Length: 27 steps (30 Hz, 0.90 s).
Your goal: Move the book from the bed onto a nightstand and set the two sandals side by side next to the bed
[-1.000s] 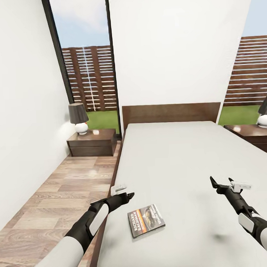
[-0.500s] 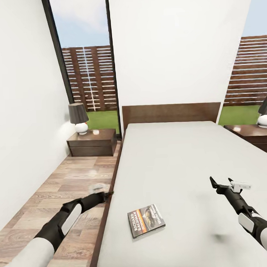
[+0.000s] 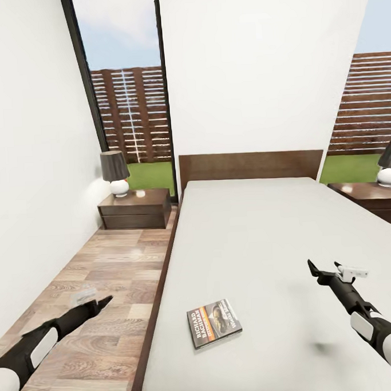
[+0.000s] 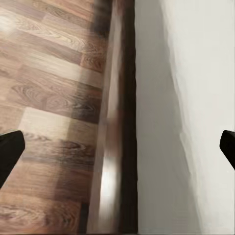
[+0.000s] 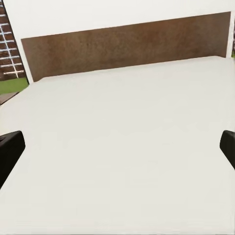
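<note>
The book, with its orange-striped cover, lies flat on the off-white mattress of the bed, close to the left edge at the foot end. My left gripper hangs open over the wood floor, left of the bed frame and well apart from the book. My right gripper is open above the mattress, to the right of the book, and faces the headboard. One nightstand stands left of the headboard, another nightstand to its right. The blue sandals are out of view.
Each nightstand carries a lamp: a dark-shaded lamp on the left one, a second lamp on the right one. A strip of plank floor runs between the bed and the left white wall. Tall windows flank the headboard.
My left arm has swung left, from over the bed's edge near the book out over the floor. The right arm and the book have stayed put.
</note>
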{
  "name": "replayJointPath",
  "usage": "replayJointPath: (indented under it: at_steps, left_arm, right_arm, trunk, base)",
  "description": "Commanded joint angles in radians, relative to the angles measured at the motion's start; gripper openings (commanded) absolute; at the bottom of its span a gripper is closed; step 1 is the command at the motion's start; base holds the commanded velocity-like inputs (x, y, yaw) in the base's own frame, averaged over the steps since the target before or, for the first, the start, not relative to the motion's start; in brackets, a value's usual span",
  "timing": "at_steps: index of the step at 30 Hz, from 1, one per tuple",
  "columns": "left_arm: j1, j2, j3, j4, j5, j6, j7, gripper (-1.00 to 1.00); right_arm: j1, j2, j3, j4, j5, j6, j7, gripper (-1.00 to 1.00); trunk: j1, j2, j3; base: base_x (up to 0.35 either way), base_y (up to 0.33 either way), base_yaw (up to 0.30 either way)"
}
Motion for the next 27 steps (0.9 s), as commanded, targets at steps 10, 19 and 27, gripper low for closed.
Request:
replayJointPath:
  at_steps: [10, 19, 27]
  left_arm:
    - [-0.001, -0.018, -0.005, 0.339, 0.017, -0.299, 0.0, 1.0]
    - [-0.001, -0.019, -0.004, 0.365, 0.019, -0.333, 0.001, 1.0]
    - [-0.001, -0.019, -0.004, 0.366, 0.02, -0.333, 0.001, 1.0]
  right_arm:
    - [-0.001, -0.001, 0.012, -0.003, -0.001, 0.196, 0.007, 1.0]
    - [-0.001, 0.0, 0.011, -0.009, 0.0, 0.377, 0.003, 1.0]
    - [-0.003, 0.005, 0.009, -0.161, 0.0, 0.648, -0.002, 1.0]
  trunk:
    - [0.0, -0.001, -0.001]
    - [0.0, -0.001, -0.001]
    - [0.0, -0.001, -0.001]
  base:
    - [0.0, 0.0, 0.0]
    - [0.0, 0.0, 0.0]
    - [0.0, 0.0, 0.0]
